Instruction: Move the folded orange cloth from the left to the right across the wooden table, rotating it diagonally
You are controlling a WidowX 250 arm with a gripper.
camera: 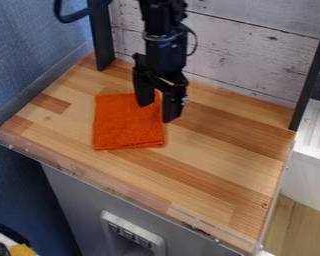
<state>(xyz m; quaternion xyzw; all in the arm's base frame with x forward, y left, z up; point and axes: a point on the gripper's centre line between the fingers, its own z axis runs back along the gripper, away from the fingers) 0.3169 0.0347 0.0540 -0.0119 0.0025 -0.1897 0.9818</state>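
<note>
My gripper (156, 111) hangs down over the upper right part of an orange cloth (126, 125). Its two fingers stand apart, and some orange shows between them. One finger is above the cloth, the other along its right edge; whether either touches it I cannot tell. The cloth lies flat, roughly square, on the left half of the wooden tabletop (216, 165). Part of its upper right corner is hidden behind the gripper.
A clear low rim (109, 184) runs along the front edge. Whitewashed boards (249, 55) form the back wall, with a dark post (101, 40) at the left and another (311, 75) at the right. A white surface (313, 130) stands beyond the right edge.
</note>
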